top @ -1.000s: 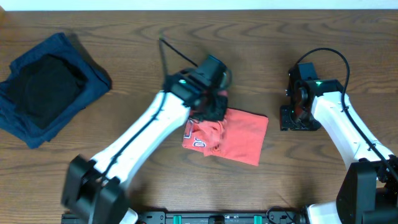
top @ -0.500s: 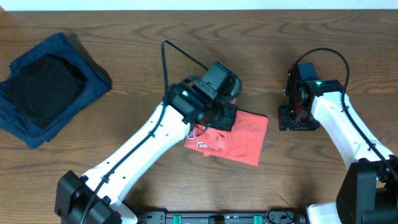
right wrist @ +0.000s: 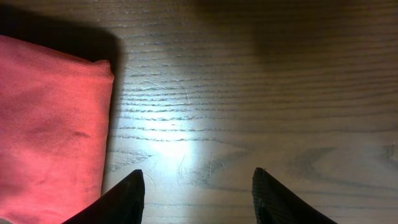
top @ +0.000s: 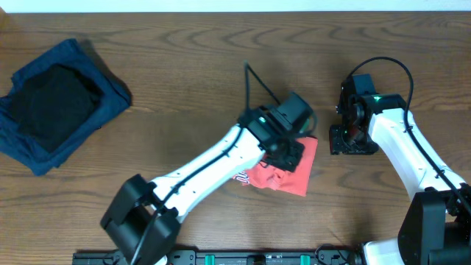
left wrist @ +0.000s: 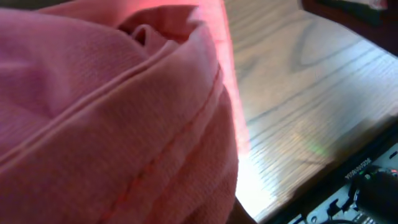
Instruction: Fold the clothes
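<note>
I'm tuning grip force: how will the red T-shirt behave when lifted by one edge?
Probably floppy: the T-shirt lies bunched, with soft creases. Likely light, since the cloth looks thin. Pushed, it would probably wrinkle rather than slide flat.

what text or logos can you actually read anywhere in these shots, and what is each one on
Nothing is legible enough to quote.
T-shirt: a scrap of white lettering shows at its left edge in the overhead view, too small and crumpled to read.
Black rail, lower right corner of the left wrist view: pale print, too blurred to read.
Navy garment: no print shows.
</note>
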You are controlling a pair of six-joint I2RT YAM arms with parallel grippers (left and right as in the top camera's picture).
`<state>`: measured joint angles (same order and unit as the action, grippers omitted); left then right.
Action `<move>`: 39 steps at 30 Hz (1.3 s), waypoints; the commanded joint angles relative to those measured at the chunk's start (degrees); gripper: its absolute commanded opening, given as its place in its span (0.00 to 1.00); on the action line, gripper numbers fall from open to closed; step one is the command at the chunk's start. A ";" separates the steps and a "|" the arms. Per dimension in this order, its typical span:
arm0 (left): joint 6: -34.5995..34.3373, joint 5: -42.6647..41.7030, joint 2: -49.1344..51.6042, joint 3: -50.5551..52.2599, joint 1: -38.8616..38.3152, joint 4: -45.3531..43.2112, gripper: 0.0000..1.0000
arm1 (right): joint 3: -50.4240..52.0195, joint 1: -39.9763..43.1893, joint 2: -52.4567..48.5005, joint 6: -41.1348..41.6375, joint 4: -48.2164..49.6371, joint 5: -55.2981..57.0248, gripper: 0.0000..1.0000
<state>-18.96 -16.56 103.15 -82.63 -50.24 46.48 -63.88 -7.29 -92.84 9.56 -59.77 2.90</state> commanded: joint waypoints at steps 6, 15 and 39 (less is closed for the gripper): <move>0.68 -0.79 1.99 -0.96 -3.50 -3.98 0.30 | 0.31 0.48 1.01 -0.85 -0.04 -0.35 0.54; 3.08 1.79 -4.72 -1.03 4.39 -0.24 0.42 | 0.31 0.48 1.01 -0.87 0.02 -0.37 0.56; 2.19 -4.50 -5.97 12.15 20.98 3.41 0.47 | 0.37 -9.20 1.01 -13.29 6.03 -21.24 0.56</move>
<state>-16.71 -17.47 96.44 -72.12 -28.62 50.48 -63.83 -14.72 -92.84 -3.60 -53.78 -22.17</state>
